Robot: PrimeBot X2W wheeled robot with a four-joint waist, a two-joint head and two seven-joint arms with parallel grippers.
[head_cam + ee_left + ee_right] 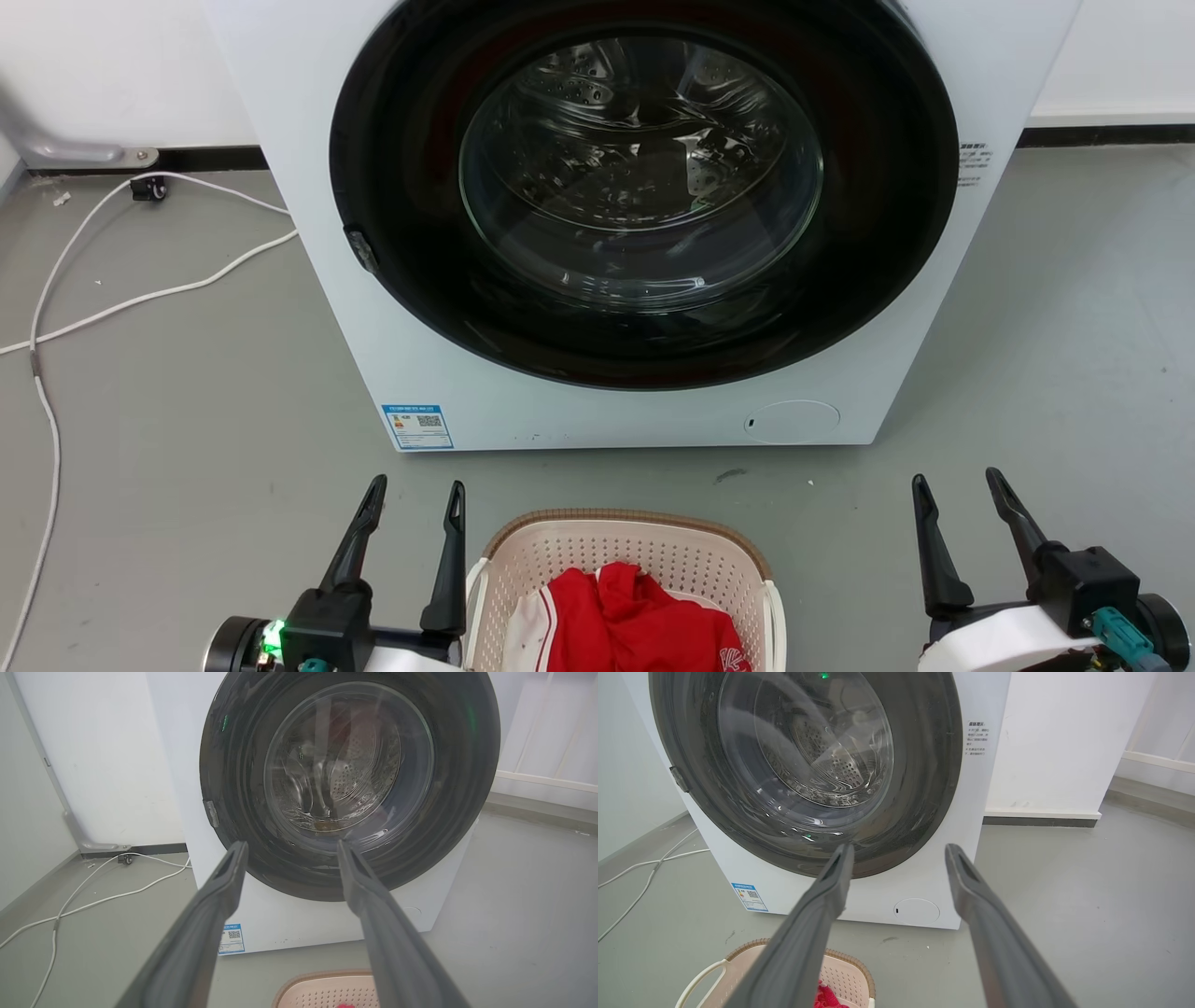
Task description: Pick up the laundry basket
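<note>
Holding red clothing (644,621), laundry basket (653,551), floor

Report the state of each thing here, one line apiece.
laundry basket: upright on the floor, holding red clothing, ungripped.
washer door: shut.
left gripper: open, empty.
right gripper: open, empty.
white cable: lying loose on the floor.

Bright even light, reflections on the washer door (640,177), wrist views edge-warped.

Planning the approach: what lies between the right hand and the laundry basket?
Bare grey floor separates the right hand from the laundry basket, per head view.
</note>
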